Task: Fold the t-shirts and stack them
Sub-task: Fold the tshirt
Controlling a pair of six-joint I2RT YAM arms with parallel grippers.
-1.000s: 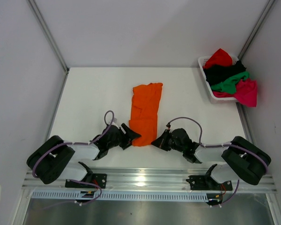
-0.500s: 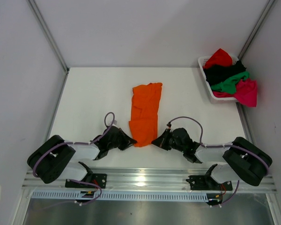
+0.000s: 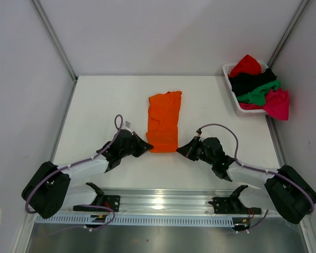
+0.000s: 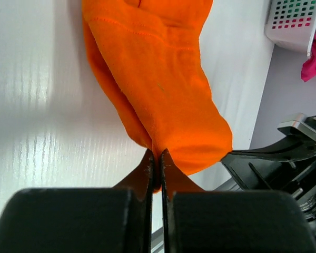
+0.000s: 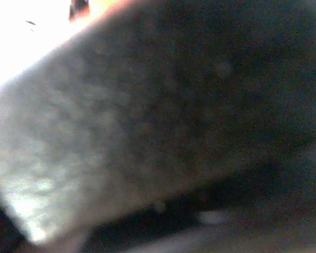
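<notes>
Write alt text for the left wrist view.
Left gripper, jaws shut on the near edge of a folded orange t-shirt lying on a white table. A white slatted basket shows at top right.

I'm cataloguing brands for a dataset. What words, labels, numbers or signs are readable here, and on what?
None. No text shows on the orange t-shirt, the white basket or the shirts piled in it. The right wrist view is too blurred to read.
</notes>
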